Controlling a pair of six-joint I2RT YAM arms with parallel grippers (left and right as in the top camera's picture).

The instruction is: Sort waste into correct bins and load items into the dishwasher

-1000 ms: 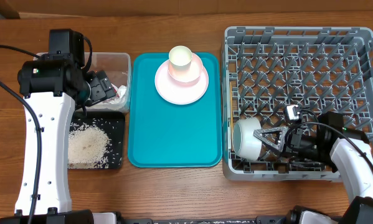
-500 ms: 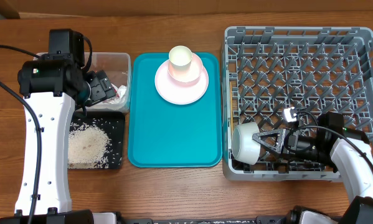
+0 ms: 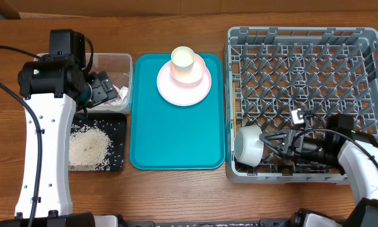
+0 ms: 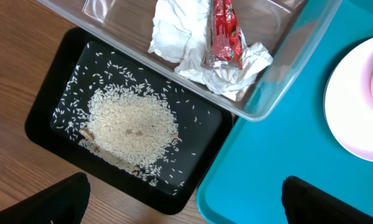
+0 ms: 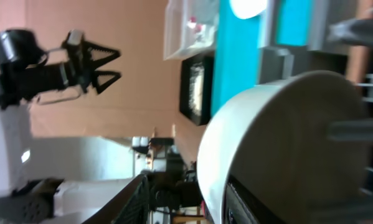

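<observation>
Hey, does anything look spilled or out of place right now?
The white bowl lies tipped on its side in the grey rack's near-left corner. The rice sits inside the black tray, not spilled.

Colours on the brown wood-grain tabletop
Teal tray; grey grid-patterned dish rack; white bowl; pale pink cup; black tray speckled with white rice; clear tub with white tissue and red wrapper.
</observation>
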